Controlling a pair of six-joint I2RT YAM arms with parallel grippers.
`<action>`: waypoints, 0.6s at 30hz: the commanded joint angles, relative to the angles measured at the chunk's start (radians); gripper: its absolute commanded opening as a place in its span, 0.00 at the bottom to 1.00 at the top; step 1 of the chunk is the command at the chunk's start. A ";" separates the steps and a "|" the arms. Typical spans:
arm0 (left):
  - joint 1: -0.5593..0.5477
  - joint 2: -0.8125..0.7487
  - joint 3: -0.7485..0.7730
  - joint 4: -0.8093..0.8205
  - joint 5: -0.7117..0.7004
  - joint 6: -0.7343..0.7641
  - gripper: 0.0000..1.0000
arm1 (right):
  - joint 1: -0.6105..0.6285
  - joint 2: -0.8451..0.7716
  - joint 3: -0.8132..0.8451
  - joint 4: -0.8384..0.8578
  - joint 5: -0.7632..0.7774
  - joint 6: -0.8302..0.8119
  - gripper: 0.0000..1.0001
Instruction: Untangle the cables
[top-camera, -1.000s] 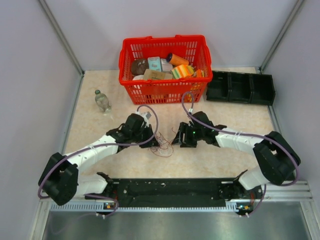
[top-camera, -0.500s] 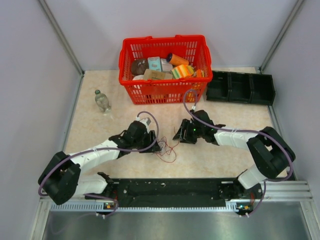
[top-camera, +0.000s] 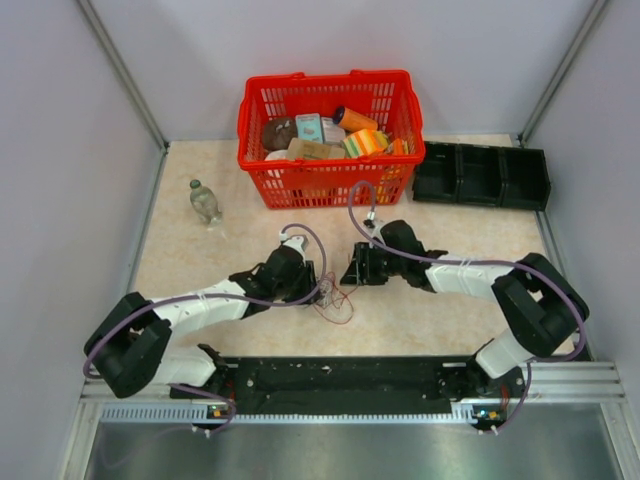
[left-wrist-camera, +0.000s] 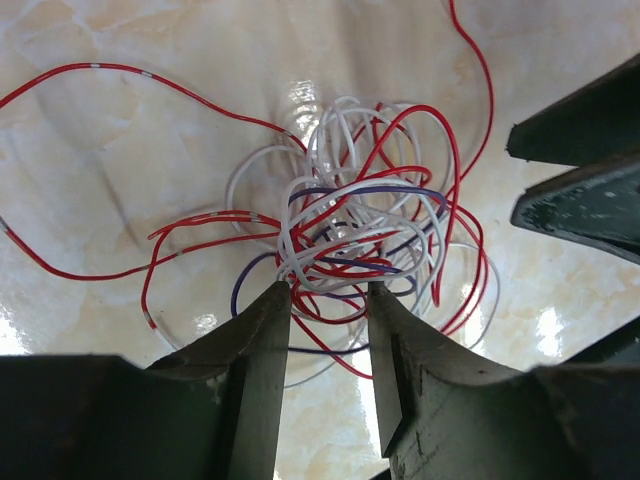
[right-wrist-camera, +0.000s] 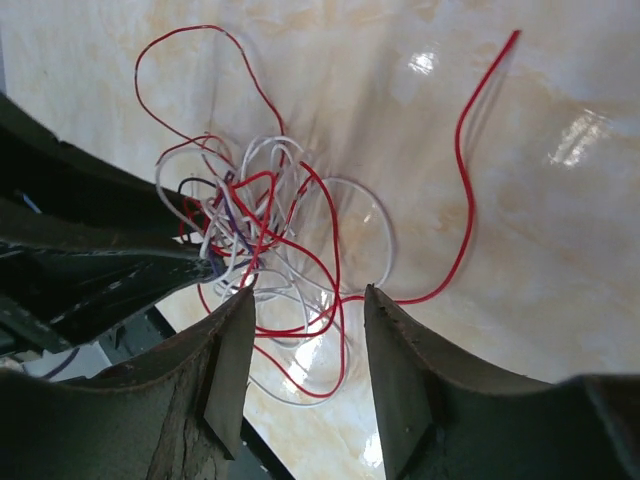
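The cables (top-camera: 335, 297) are a small tangle of thin red, white and purple wires lying on the beige table between the two arms. In the left wrist view the tangle (left-wrist-camera: 360, 225) lies just beyond my left gripper (left-wrist-camera: 328, 292), whose jaws are open with a few loops running between the tips. In the right wrist view the tangle (right-wrist-camera: 258, 215) sits just past my right gripper (right-wrist-camera: 308, 295), open, with red and white loops below its jaws. A long red strand (right-wrist-camera: 465, 170) trails away. In the top view the left gripper (top-camera: 312, 285) and right gripper (top-camera: 350, 272) flank the tangle closely.
A red basket (top-camera: 325, 170) full of groceries stands at the back centre. A small plastic bottle (top-camera: 205, 202) stands at the back left. Black bins (top-camera: 482, 175) sit at the back right. The other arm's dark fingers (left-wrist-camera: 585, 170) crowd the tangle.
My left gripper has moved down at the tangle. My right gripper has shifted only slightly. The tangle has shifted slightly.
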 joint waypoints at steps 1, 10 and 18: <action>-0.002 0.021 0.018 0.069 -0.032 0.018 0.42 | 0.012 -0.005 0.027 0.086 -0.065 -0.079 0.46; -0.002 -0.019 -0.026 0.120 -0.026 0.022 0.49 | 0.017 0.046 0.081 0.129 -0.105 -0.057 0.42; -0.002 -0.022 -0.031 0.121 -0.033 0.016 0.49 | 0.017 0.127 0.156 0.112 -0.106 -0.065 0.27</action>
